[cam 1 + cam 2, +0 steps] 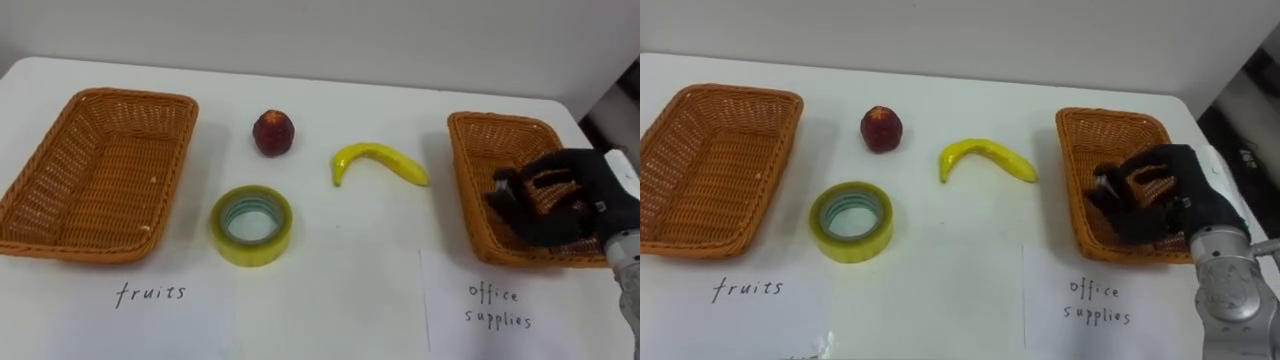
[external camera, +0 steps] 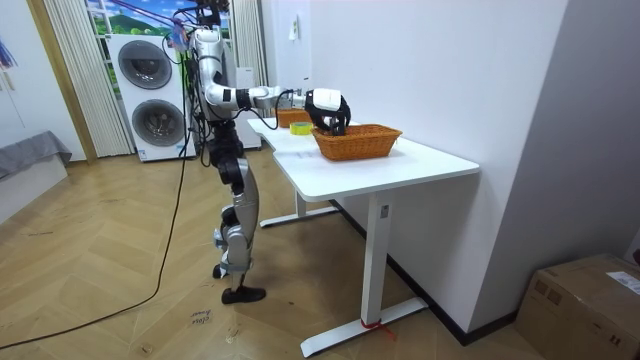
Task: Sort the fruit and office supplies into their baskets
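Note:
On the white table, a red apple [image 1: 273,133] and a yellow banana [image 1: 380,160] lie between two wicker baskets. A roll of yellow tape [image 1: 252,225] lies flat in front of the apple. The left basket [image 1: 135,95] holds nothing and has "fruits" handwritten in front of it. My right hand [image 1: 565,205] hovers inside the right basket [image 1: 500,118], marked "office supplies". Its fingers are curled, the weave shows through the gap between them, and I see a dark object held in them. In the room view the right hand [image 2: 328,108] is stretched out over that basket [image 2: 365,142].
A sheet of paper [image 1: 497,305] with the office label lies at the table's front right. The table's right edge runs close beside the right basket. I stand at the table's long side, with washing machines [image 2: 150,95] behind me.

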`<state>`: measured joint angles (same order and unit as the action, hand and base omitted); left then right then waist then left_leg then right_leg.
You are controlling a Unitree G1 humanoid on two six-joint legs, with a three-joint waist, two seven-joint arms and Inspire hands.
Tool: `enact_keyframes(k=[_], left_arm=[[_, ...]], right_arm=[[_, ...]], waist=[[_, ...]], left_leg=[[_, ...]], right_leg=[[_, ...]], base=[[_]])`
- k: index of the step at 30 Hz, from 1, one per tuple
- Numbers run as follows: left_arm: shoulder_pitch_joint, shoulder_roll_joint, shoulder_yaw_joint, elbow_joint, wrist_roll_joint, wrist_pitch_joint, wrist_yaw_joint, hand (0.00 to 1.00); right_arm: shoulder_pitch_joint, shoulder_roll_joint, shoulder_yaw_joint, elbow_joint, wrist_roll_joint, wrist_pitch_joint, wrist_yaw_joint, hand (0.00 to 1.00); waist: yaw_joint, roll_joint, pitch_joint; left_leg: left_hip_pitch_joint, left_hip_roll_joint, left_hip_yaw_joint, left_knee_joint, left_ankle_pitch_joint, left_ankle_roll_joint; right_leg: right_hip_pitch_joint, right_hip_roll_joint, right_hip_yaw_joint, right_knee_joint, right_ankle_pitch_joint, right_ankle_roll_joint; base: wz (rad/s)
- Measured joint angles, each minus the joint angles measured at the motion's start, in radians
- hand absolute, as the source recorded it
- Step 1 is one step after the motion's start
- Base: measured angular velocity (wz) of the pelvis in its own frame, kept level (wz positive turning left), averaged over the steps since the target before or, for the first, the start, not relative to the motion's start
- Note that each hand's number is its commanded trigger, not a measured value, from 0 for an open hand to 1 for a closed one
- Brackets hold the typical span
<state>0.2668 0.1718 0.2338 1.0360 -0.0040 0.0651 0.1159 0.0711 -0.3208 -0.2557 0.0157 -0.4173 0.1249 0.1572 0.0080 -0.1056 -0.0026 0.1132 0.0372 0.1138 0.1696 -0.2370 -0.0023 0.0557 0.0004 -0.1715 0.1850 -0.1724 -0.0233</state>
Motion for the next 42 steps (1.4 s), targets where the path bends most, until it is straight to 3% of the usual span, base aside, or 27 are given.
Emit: enact_keyframes(k=[31,42], left_arm=[[-0.006,0.000,0.000,-0.008,0.043,0.000,0.010,0.00],[-0.010,0.002,-0.001,-0.004,0.043,0.000,0.007,0.00]], right_arm=[[-0.001,-0.001,-0.001,-0.008,-0.025,0.009,0.103,0.00],[0.001,-0.001,0.021,-0.072,-0.056,0.009,0.146,0.00]], waist=[[0.003,0.000,-0.0007],[0.026,-0.003,-0.0016]], left_leg=[[-0.001,0.000,-0.002,-0.001,0.000,0.000],[0.002,0.000,-0.001,0.000,0.000,0.000]], right_leg=[[-0.003,0.001,0.003,0.000,0.000,0.000],[-0.005,0.001,0.003,-0.002,0.000,0.000]], base=[[0.00],[0.00]])
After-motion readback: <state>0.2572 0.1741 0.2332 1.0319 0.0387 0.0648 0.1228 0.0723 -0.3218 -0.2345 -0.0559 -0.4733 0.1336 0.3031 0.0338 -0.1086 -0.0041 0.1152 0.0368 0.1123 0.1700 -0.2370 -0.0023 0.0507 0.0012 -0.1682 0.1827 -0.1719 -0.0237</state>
